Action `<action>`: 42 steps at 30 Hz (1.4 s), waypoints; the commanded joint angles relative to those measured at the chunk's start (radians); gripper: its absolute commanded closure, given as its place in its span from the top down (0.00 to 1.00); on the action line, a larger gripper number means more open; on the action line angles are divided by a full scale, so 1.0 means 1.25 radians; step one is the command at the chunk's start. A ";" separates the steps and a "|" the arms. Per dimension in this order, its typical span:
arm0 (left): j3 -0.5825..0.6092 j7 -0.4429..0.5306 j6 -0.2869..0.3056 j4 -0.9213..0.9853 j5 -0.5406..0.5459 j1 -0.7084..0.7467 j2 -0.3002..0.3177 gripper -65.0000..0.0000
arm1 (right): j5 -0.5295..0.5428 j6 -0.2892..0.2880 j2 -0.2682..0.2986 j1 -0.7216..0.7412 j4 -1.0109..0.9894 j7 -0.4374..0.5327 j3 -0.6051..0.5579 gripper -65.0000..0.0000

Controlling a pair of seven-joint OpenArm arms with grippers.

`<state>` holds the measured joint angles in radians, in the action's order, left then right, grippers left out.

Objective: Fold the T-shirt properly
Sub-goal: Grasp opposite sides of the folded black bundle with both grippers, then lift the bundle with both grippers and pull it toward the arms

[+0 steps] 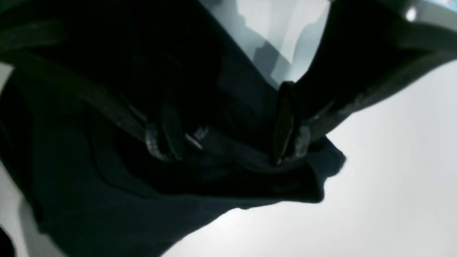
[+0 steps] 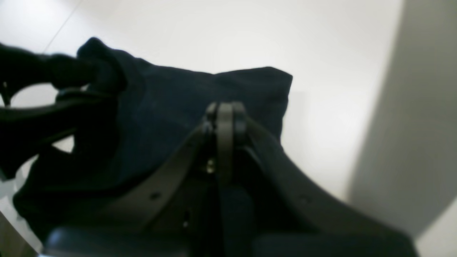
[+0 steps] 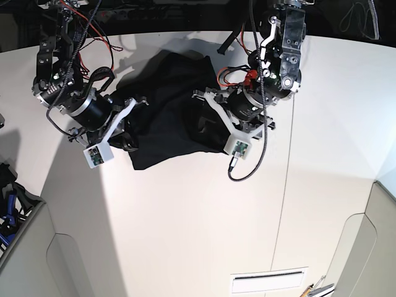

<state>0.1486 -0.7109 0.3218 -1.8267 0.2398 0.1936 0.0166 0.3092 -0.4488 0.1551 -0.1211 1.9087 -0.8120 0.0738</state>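
The black T-shirt (image 3: 164,111) lies bunched on the white table (image 3: 185,216), between my two arms. My right gripper (image 3: 131,124) is at the shirt's left edge. In the right wrist view the right gripper (image 2: 225,116) has its fingers pressed together, shut on nothing, above the T-shirt (image 2: 171,103). My left gripper (image 3: 207,114) is at the shirt's right side. In the left wrist view the left gripper (image 1: 223,157) has its fingers spread wide apart, with their tips down on the wrinkled T-shirt (image 1: 107,196). A loose corner of the cloth sticks out to the right.
A seam (image 3: 281,204) runs down the table to the right of the shirt. A slotted vent (image 3: 269,283) sits near the front edge. Blue and black gear (image 3: 9,210) lies off the table's left side. A cable (image 3: 257,154) hangs from the left arm.
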 commanded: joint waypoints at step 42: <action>-0.034 -0.081 0.104 -0.338 0.161 0.107 0.109 0.16 | -0.052 -0.002 0.007 0.048 0.003 0.096 0.004 0.00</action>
<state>0.1028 -0.8314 0.4507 -2.2299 0.4271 0.3279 0.1524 0.2317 -0.4484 0.1555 -0.0811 1.8977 -0.7246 0.0746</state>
